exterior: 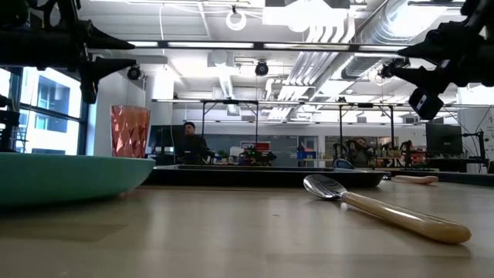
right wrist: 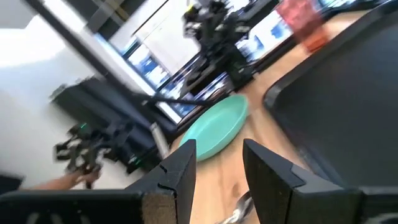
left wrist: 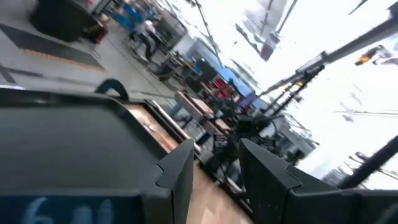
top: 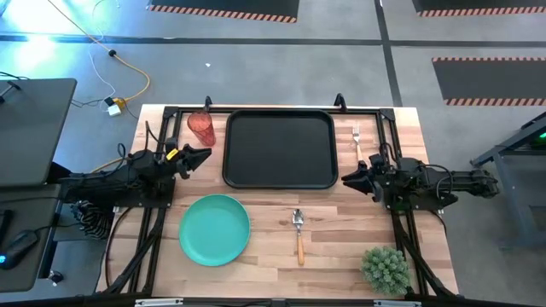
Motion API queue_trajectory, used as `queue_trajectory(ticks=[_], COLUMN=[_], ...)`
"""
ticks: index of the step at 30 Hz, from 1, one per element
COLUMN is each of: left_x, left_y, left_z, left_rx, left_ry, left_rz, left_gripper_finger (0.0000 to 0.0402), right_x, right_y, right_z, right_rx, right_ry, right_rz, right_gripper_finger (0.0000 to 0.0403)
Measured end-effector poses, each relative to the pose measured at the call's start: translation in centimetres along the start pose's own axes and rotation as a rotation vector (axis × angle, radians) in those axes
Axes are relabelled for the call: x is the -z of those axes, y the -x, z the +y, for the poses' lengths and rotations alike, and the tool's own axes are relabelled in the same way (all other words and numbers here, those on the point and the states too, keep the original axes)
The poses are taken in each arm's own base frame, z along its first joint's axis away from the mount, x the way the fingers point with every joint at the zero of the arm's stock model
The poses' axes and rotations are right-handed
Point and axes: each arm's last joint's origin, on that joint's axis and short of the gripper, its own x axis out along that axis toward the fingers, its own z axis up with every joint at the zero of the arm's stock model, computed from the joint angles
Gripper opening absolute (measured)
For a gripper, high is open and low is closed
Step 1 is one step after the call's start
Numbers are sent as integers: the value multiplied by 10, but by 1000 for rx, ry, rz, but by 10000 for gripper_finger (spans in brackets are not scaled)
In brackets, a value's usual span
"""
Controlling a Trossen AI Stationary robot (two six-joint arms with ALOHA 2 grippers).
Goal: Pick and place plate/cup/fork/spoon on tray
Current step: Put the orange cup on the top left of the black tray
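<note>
The black tray [top: 277,149] lies at the table's far middle. The red cup [top: 202,128] stands upright on the table just left of the tray. The turquoise plate [top: 214,228] lies flat on the table near the front left. The spoon [top: 299,234] lies in front of the tray, bowl toward the tray. The fork [top: 357,141] lies right of the tray, tines toward the far edge. My left gripper [top: 203,155] hovers open and empty beside the tray's left rim, near the cup. My right gripper [top: 345,180] hovers open and empty off the tray's near right corner.
A small green plant [top: 386,269] stands at the front right corner. A black frame runs along the table's left, far and right edges. Bare wood lies between the plate and the spoon. People sit at desks in the room beyond the table [exterior: 191,143].
</note>
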Motion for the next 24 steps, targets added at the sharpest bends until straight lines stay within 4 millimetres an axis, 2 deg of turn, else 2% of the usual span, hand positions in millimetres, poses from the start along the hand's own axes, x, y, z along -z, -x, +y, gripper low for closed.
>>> queue_trajectory(ticks=[6,14,19,24], left_x=[-1,-2,-12,-32], left_y=[0,0,1,5], left_z=[2,2,-6,-22], left_rx=[-62,-78,-63,-31], left_ry=[-11,4,-22,-109], left_rz=[-39,-59,-93,-150], left_gripper_finger=[117,117,117,117], right_x=[-2,-2,-3,-4], right_y=[0,0,0,1], right_z=[-2,-3,-4,-4], right_rx=[78,98,121,151], right_ry=[-1,24,18,18], right_rz=[-64,-80,-99,-124], right_gripper_finger=[124,124,124,124])
